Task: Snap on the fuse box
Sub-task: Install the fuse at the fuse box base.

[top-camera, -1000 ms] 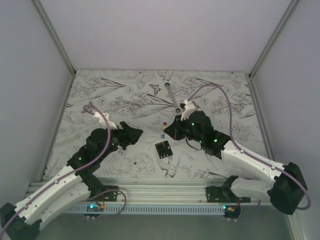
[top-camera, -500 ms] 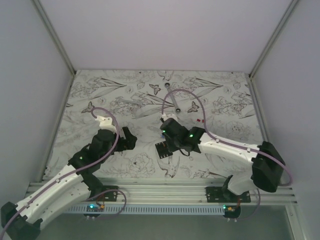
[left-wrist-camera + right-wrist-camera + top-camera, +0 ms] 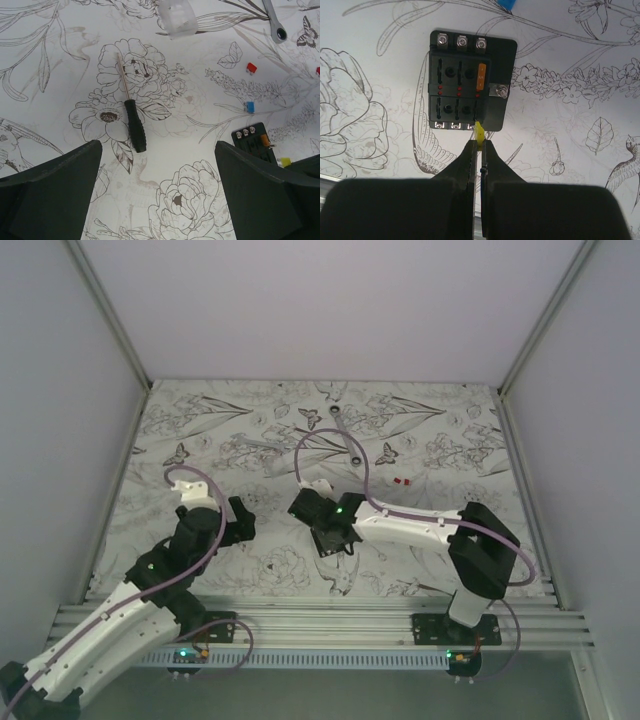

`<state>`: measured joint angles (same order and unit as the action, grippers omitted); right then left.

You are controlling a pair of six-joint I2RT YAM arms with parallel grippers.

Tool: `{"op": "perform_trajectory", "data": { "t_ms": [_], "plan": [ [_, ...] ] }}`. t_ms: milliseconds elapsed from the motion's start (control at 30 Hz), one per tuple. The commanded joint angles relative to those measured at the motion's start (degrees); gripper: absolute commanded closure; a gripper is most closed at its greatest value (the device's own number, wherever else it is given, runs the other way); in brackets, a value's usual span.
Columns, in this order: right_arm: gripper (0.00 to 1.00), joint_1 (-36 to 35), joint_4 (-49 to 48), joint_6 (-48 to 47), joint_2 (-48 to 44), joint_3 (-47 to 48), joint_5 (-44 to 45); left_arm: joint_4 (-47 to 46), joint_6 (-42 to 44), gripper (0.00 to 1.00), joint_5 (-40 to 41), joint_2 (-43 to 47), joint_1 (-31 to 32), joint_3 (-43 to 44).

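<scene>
The fuse box point(image 3: 467, 95) is a black base lying flat on the flowered mat, its slots uncovered, with one orange fuse point(image 3: 481, 77) seated in it. My right gripper point(image 3: 480, 142) is shut on a small yellow fuse point(image 3: 479, 133), whose tip sits at the box's near edge by the right-hand screw. From above, the right gripper point(image 3: 320, 528) hangs over the box. My left gripper point(image 3: 157, 146) is open and empty, left of the fuse box point(image 3: 254, 141). A clear translucent cover point(image 3: 177, 17) lies apart, farther back.
A black-handled screwdriver point(image 3: 135, 127) lies ahead of the left gripper. Loose red point(image 3: 251, 67) and blue point(image 3: 249, 106) fuses lie beyond the box. A wrench point(image 3: 345, 435) lies at the back, with red fuses point(image 3: 402, 481) to the right.
The right arm has swung left and nearer, bringing its shut gripper over the fuse box. The left gripper has opened wide and drawn back to the left.
</scene>
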<state>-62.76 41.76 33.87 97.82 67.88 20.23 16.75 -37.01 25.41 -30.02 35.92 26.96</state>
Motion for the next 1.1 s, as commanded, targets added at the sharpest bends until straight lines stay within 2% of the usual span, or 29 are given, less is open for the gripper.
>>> {"op": "perform_trajectory", "data": {
  "t_ms": [0,333,1067],
  "plan": [
    [1.00,-0.92,2.95,2.24,1.47,2.81,2.82,2.98,-0.90,0.00,3.94,1.56,-0.35,-1.03],
    [1.00,-0.97,3.16,3.13,4.78,4.91,4.06,4.24,-1.91,0.00,5.70,5.44,-0.33,-1.90],
    [1.00,-1.00,4.09,3.77,8.57,6.53,4.62,4.14,-2.18,0.00,5.00,5.64,-0.33,-1.91]
  ]
}}
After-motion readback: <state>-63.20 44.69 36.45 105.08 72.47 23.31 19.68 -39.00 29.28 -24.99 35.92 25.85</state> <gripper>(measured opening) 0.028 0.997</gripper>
